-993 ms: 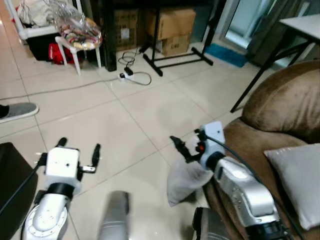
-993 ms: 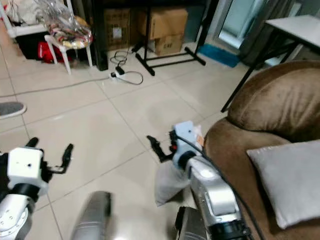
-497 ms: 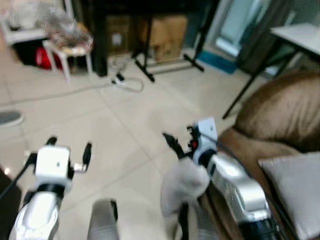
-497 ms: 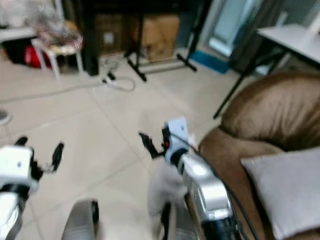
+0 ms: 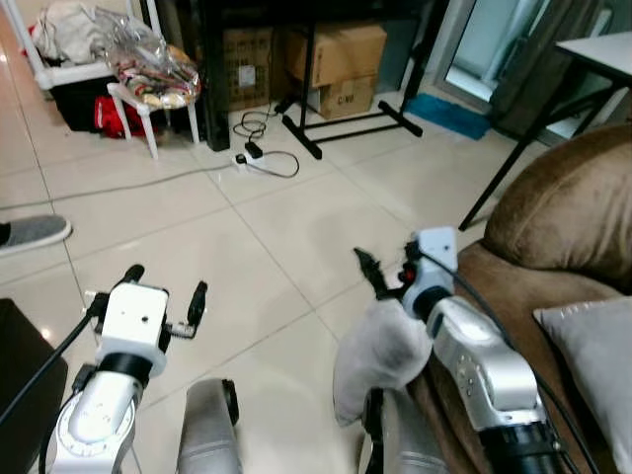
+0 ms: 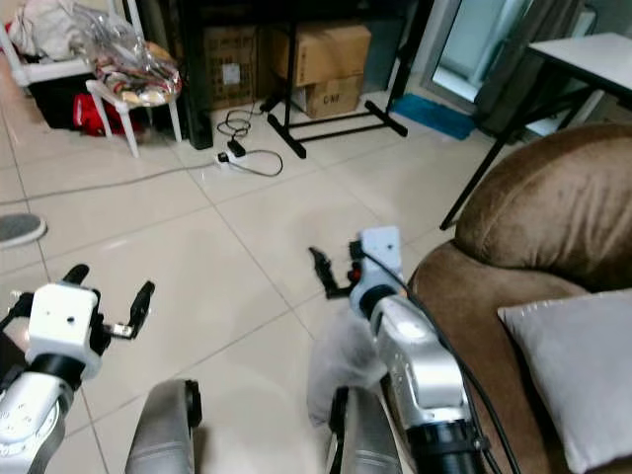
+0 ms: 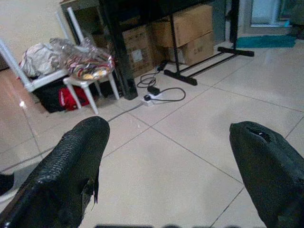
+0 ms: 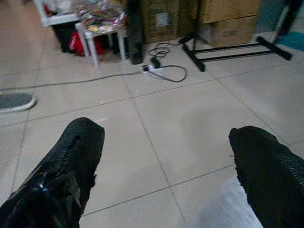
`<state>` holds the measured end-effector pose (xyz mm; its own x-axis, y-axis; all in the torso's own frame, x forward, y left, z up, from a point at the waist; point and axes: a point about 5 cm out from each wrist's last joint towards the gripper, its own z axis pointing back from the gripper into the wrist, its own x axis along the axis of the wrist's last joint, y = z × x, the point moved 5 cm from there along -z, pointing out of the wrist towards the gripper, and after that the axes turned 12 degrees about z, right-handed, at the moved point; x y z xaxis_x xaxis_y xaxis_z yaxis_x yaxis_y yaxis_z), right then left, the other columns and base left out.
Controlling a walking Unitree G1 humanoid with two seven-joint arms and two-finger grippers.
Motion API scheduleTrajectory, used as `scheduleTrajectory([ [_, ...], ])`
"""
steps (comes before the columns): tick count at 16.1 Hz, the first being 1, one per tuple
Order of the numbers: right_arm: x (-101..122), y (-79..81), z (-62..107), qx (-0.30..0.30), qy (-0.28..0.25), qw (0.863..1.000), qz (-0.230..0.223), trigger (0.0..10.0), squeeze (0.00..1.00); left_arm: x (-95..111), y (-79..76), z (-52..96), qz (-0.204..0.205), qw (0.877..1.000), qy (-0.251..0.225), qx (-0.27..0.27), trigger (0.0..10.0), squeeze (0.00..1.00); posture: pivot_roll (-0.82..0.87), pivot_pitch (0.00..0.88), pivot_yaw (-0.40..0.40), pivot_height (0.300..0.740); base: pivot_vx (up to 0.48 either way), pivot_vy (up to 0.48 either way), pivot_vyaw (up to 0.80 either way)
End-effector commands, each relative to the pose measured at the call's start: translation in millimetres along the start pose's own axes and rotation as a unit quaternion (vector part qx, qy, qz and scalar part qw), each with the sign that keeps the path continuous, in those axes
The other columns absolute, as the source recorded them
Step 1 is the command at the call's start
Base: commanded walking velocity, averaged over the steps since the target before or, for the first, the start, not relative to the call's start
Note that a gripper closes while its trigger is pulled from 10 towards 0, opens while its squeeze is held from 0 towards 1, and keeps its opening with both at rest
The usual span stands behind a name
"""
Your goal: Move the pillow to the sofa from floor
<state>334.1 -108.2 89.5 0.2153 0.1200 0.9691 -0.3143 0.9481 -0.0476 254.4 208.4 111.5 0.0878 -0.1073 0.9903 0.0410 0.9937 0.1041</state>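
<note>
The pillow (image 5: 380,357) is located on the floor (image 5: 276,227) against the sofa (image 5: 563,217), under the right gripper (image 5: 380,279). Both grippers are held open; the left gripper (image 5: 163,293) is empty.

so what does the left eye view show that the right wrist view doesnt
Left eye view alone: the brown sofa with a grey cushion on it, the left gripper, and most of the grey pillow resting on the floor under the right arm. Right wrist view alone: a close look between the right gripper fingers, spread apart over tile. Both share the white stool, the power strip and the cardboard boxes.
</note>
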Motion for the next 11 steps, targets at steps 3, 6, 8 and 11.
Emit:
scheduleTrajectory([
  [3, -4.8, -16.0, 4.9, -0.036, 0.009, 0.999, 0.001, 10.0, 0.0, 0.0, -10.8, -12.2, -0.004, 1.0, -0.001, -0.027, 10.0, 0.0, -0.02, 0.0, -0.05, 0.551, 0.0, 0.0, 0.0],
  [6, -8.0, -16.3, 7.4, -0.047, 0.013, 0.999, -0.016, 10.0, 0.0, 1.2, -15.7, -16.0, -0.001, 0.999, -0.004, -0.037, 10.0, 0.0, -0.03, 0.0, -0.044, 0.532, 0.0, 0.0, 0.0],
  [8, -10.8, -21.6, 6.9, -0.063, 0.02, 0.998, -0.018, 10.0, 0.0, 0.4, -17.3, -16.9, -0.002, 0.999, -0.003, -0.041, 10.0, 0.0, -0.03, 0.0, -0.037, 0.512, 0.0, 0.0, 0.0],
  [11, -15.0, -31.0, 1.7, -0.089, 0.035, 0.995, -0.014, 10.0, 0.0, 0.7, -19.7, -20.9, -0.008, 0.998, -0.002, -0.055, 10.0, 0.0, -0.03, 0.0, -0.036, 0.488, 0.0, 0.0, 0.0],
])
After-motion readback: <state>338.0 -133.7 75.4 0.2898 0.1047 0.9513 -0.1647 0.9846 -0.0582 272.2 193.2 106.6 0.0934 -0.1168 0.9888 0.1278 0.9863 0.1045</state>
